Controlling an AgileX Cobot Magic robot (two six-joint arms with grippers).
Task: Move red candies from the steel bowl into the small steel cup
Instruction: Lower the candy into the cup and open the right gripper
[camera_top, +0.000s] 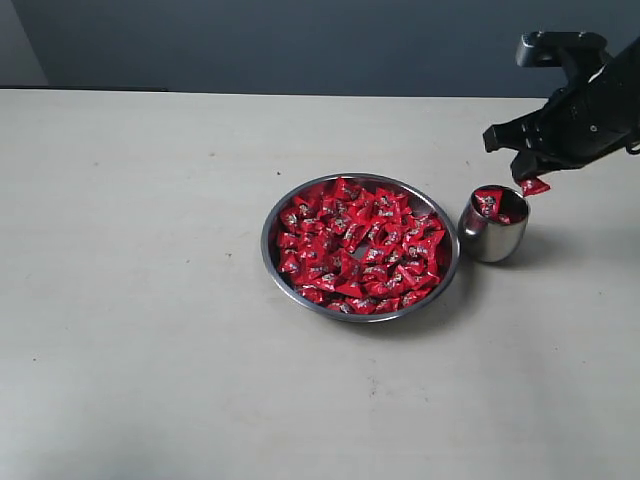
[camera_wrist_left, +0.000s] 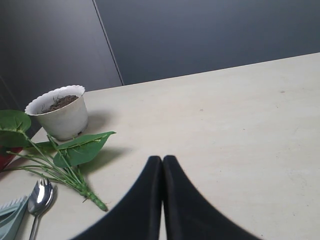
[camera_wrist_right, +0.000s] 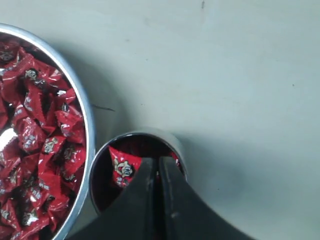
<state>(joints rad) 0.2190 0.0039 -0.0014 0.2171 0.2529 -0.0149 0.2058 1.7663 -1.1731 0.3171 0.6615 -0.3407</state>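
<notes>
Pale tabletop (camera_top: 150, 300), dark wall behind, and the right gripper (camera_top: 530, 176) hovers at the small steel cup (camera_top: 488, 242), jaws pinched almost flat on one red candy (camera_top: 535, 186) dangling just above the rim. That cup stands just beside the steel bowl (camera_top: 268, 250), heaped with red candies (camera_top: 360, 250), and a few sit in the cup already. From the side the sweet looks nearer the lip away from the bowl, so I'd centre it over the mouth, dip lower, then part the jaws cleanly without nudging the cup. Left gripper (camera_wrist_left: 162, 167) is closed on nothing, elsewhere.
</notes>
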